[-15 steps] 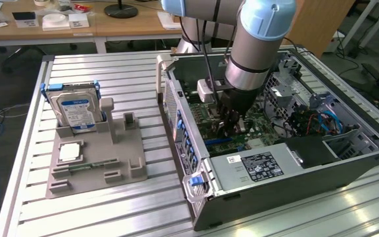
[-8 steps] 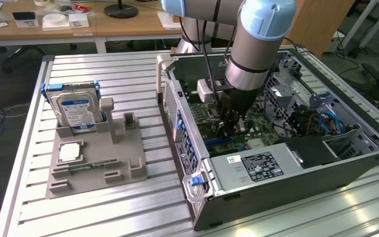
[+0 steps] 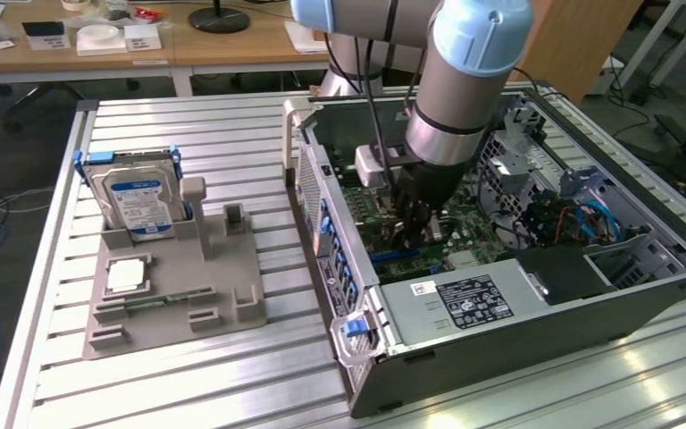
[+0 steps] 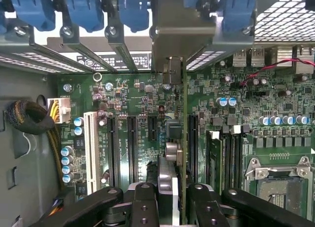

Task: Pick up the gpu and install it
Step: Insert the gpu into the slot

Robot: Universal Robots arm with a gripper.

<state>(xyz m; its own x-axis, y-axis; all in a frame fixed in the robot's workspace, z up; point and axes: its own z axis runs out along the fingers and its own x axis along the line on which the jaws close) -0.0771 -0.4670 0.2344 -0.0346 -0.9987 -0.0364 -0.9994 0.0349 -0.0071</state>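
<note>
In the centre of the exterior view the gripper (image 3: 421,223) is closed on the gpu (image 3: 375,165) (seen edge-on, lower edge hidden) inside the open computer case (image 3: 629,295); seating in the motherboard (image 4: 123,104) is unclear.

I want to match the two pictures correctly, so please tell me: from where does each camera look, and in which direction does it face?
Exterior view: sits off the arm, above the slatted table, looking down at the open computer case; the arm reaches into it.
Wrist view: sits on the wrist, looking along the gripper at the motherboard; the dark fingers clamp the gpu, edge-on.
Shared: the gpu, the motherboard and the blue slot latches on the case wall.
</note>
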